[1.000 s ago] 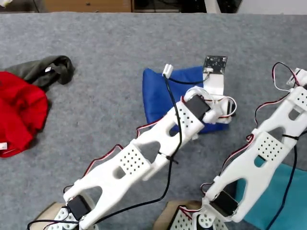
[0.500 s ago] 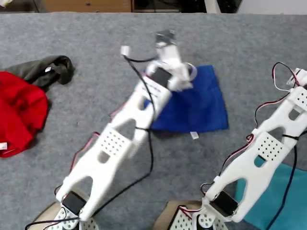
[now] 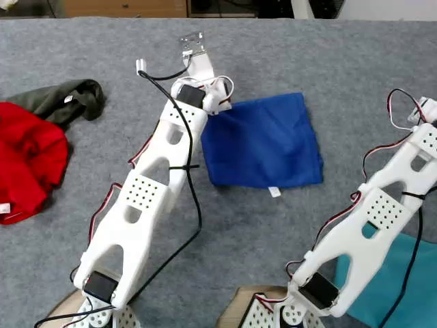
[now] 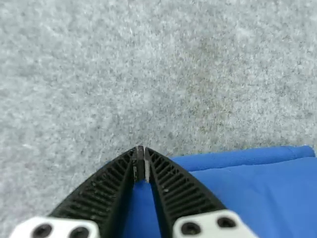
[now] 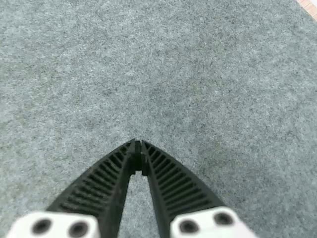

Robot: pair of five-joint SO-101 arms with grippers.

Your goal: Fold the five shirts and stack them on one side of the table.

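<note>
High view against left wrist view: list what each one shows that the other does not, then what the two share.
The high view adds a crumpled red shirt with a dark shirt beside it, a teal cloth under the right arm, and the left arm stretched to a corner of the blue shirt. The left wrist view adds the left gripper, fingers shut tip to tip, at that shirt's edge. Both show the blue shirt lying flat on the grey table.
</note>
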